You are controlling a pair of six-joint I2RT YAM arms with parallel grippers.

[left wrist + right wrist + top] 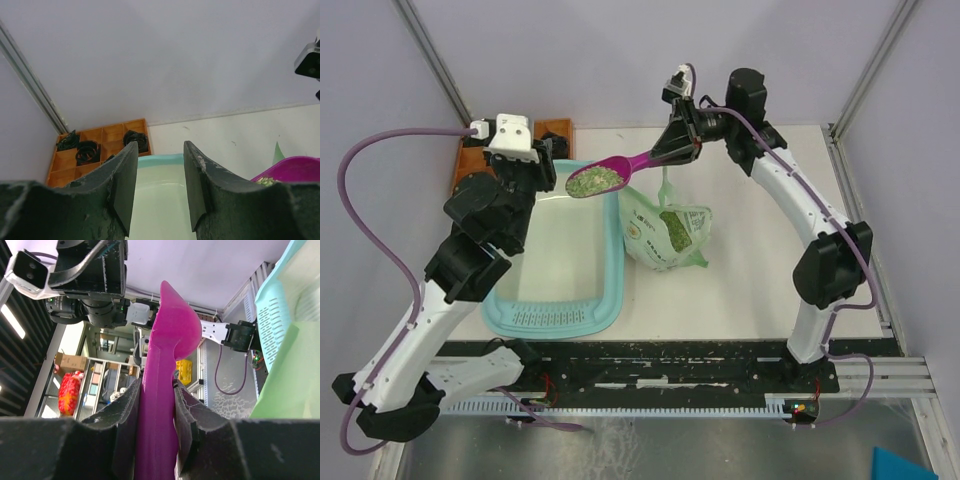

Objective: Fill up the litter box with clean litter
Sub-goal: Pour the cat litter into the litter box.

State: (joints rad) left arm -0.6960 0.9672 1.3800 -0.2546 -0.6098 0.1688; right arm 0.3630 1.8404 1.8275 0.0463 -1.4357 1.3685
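The light-teal litter box (610, 262) lies left of centre, its grate strip at the near end, its floor bare. My right gripper (672, 150) is shut on the handle of a magenta scoop (620, 170), whose bowl holds green litter (593, 181) above the box's far right corner. In the right wrist view the scoop handle (160, 405) sits between the fingers. My left gripper (535, 172) is open and empty over the box's far end; the box rim (160, 160) shows between its fingers. The scoop's edge (295, 167) shows at the right.
A pale green bag (665, 232) holding more litter stands open right of the box. An orange compartment tray (97, 147) with black parts sits at the far left by the wall. A metal frame post (435, 60) runs along the back left.
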